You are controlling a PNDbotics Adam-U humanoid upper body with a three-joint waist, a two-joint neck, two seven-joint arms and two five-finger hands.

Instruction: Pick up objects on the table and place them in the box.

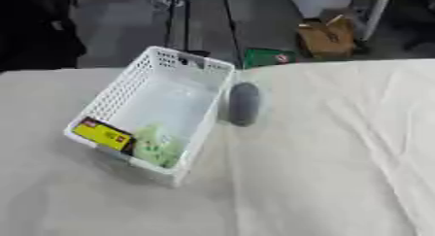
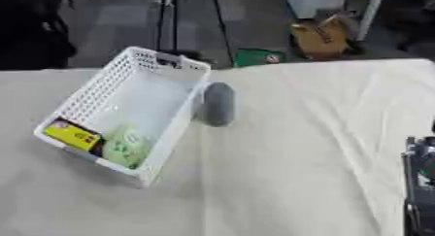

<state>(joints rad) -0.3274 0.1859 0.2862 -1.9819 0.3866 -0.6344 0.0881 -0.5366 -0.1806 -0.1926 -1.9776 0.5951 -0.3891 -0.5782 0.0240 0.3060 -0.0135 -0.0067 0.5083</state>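
Two things are already sitting in the white basket (image 1: 127,89), which is the box here: a yellow packet (image 1: 104,134) with a red and black edge, propped against the near-left corner, and right beside it, touching, a pale green pouch (image 1: 158,147) leaning on the near wall. The basket itself sits on the left half of the table (image 1: 323,172), turned at an angle so its far end points up and to the right. It has perforated sides, and the far two thirds of its floor are bare.

Moving right, just outside the basket's right wall, there's a grey oblong object (image 1: 244,104) lying on the cream cloth that covers the table. It's right up against the basket's long side, near the far end, close enough that I can't tell if they actually touch. Rounded ends, kind of a soft-looking grey; can't make out what it is beyond that.

Further right the cloth has some long creases running diagonally.

At the far right edge, only in the right eye view, a bit of the right hand (image 2: 420,181) pokes in low down, black with some silvery bits. It's well apart from the grey object and the basket. Can't tell from that sliver whether it's spread or curled.
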